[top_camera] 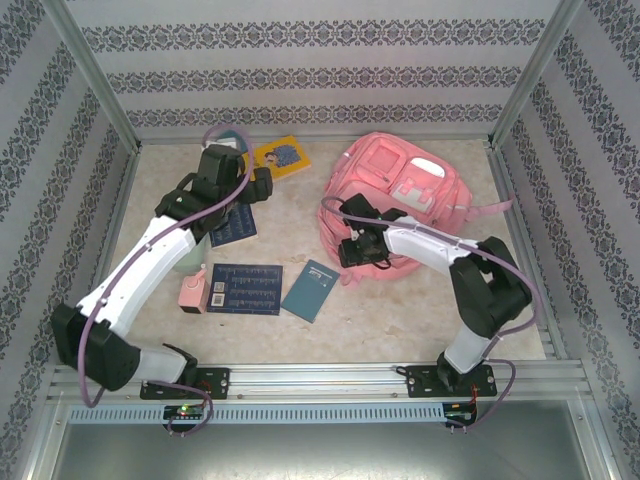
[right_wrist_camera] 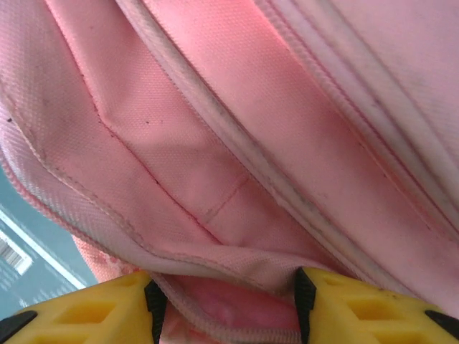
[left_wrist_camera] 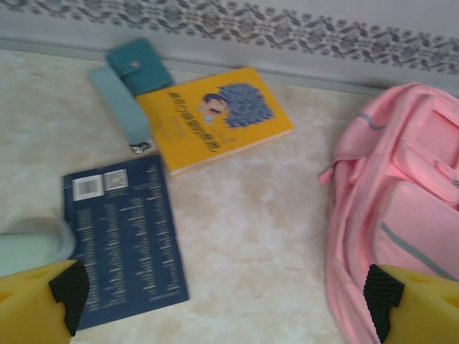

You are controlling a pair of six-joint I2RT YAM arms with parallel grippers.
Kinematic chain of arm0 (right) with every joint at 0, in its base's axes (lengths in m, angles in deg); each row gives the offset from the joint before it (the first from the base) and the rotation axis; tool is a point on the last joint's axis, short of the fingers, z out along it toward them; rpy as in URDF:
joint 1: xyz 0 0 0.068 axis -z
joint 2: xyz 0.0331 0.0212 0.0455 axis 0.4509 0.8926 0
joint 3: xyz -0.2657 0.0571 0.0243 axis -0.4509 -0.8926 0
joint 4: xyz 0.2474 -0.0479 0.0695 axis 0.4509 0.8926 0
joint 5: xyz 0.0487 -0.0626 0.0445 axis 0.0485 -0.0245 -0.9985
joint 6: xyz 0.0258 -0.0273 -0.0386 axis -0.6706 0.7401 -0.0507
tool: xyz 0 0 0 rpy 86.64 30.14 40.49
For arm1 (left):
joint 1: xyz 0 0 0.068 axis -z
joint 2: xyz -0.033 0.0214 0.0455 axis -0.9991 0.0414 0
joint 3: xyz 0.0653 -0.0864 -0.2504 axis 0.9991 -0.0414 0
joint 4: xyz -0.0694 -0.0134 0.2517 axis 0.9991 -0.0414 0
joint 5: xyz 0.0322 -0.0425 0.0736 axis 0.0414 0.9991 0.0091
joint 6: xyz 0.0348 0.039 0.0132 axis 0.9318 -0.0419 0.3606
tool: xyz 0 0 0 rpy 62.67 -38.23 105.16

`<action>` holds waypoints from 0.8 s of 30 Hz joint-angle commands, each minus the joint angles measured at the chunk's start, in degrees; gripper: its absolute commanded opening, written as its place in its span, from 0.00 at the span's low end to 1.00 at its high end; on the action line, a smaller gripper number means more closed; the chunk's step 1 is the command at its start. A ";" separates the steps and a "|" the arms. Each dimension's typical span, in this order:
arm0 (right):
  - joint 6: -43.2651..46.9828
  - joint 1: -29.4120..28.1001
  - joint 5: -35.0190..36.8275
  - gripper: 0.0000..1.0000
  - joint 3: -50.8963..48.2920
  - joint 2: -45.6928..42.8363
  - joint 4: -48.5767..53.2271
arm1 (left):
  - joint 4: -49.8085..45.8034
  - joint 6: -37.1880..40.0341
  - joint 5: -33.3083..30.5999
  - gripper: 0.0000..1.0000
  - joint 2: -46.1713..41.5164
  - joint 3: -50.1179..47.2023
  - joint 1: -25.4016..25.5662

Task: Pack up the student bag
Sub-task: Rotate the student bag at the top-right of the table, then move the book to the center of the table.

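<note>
The large pink fabric backpack (left_wrist_camera: 401, 215) runs off the right edge of my left wrist view, and I can't identify the pale mint blur (left_wrist_camera: 29, 251) at its left edge. From above, my left arm (top_camera: 150, 265) covers part of a dark blue printed book (top_camera: 235, 230). I can't tell whether the right fingers (right_wrist_camera: 93, 312) pinch backpack fabric.

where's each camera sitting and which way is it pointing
Top external: above and behind, looking down at the table; left arm and right arm show.
Left wrist: on the left arm, facing the dark blue book and yellow book; the open left fingers show.
Right wrist: close against the student bag, fabric between the right fingers.
Shared: top and left wrist both see the yellow book.
</note>
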 commanded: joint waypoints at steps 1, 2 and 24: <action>-1.74 -0.80 0.39 0.52 6.21 4.73 -3.46 | -2.74 -1.79 -6.03 1.00 -4.46 -2.63 -0.79; -2.03 -0.91 0.31 0.52 8.44 6.59 -2.73 | -2.48 -1.96 -5.29 1.00 -5.58 -3.70 -0.85; -5.88 -1.02 -6.32 0.58 13.17 -3.40 -5.16 | 3.53 -4.27 -3.67 0.79 9.64 -9.52 -3.00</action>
